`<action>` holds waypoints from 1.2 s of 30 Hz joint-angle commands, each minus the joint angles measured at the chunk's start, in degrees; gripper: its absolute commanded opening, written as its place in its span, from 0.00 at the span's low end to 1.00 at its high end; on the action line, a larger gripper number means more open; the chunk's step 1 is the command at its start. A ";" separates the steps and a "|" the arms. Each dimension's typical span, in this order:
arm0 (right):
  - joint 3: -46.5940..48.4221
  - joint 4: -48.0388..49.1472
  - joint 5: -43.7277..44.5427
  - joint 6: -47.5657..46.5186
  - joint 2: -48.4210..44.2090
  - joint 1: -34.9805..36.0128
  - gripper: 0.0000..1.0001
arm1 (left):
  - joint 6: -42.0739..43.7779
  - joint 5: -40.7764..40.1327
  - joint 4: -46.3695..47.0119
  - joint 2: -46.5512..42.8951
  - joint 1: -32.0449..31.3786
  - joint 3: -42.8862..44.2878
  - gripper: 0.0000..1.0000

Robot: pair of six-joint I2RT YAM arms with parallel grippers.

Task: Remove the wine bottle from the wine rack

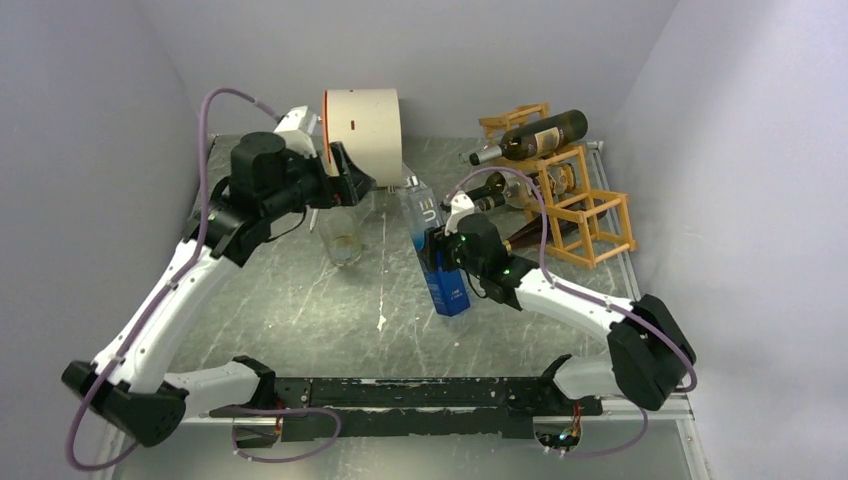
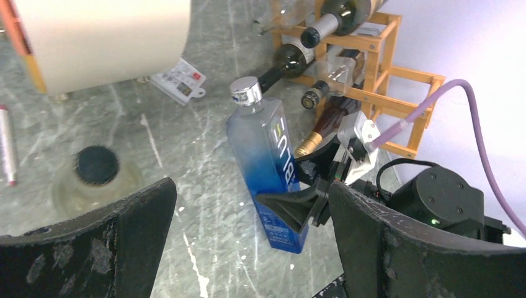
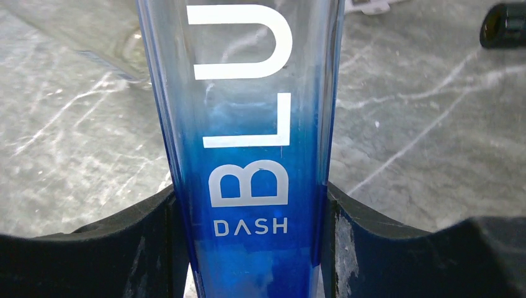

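Observation:
A square blue-to-clear bottle [image 1: 420,212] marked BLU DASH [image 3: 248,155] stands tilted in the middle of the table, away from the wine rack. My right gripper [image 1: 441,262] is shut on its lower body, and both fingers [image 3: 372,248] press its sides. From the left wrist view the bottle [image 2: 263,149] has a silver cap and its base is at the table surface. The orange-brown wooden wine rack [image 1: 592,215] stands at the back right. It holds a dark wine bottle [image 1: 540,135] on top and others below. My left gripper [image 1: 355,180] hovers open and empty near the drum.
A white cylindrical drum [image 1: 362,125] lies at the back centre. A clear glass jar [image 1: 342,238] with a black lid [image 2: 96,167] sits below my left gripper. A white tag [image 2: 180,77] and a pen [image 2: 7,143] lie on the marbled table. Grey walls close in on both sides.

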 commanded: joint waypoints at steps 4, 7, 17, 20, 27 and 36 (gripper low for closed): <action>-4.07 20.07 -9.81 -5.83 -9.21 -0.62 0.00 | 0.79 -2.11 -4.49 10.87 -10.52 11.49 0.96; -6.34 22.04 -11.33 -5.85 -12.14 -0.76 0.00 | 1.13 -7.50 -7.58 15.70 -13.62 15.83 0.96; -11.65 24.54 -12.52 -4.93 -19.79 -0.91 0.00 | -2.55 -9.62 -5.12 18.70 -17.06 13.03 0.96; -12.35 25.19 -13.49 -4.68 -20.98 -0.91 0.00 | -3.40 -8.25 -3.68 19.22 -17.37 11.76 0.96; -13.03 25.83 -15.56 -4.04 -22.51 -0.92 0.00 | -4.22 -3.72 -1.18 22.73 -17.92 12.34 0.96; -13.47 24.55 -16.69 -4.02 -23.64 -0.88 0.00 | -4.43 -2.63 -0.15 23.37 -19.07 12.43 0.61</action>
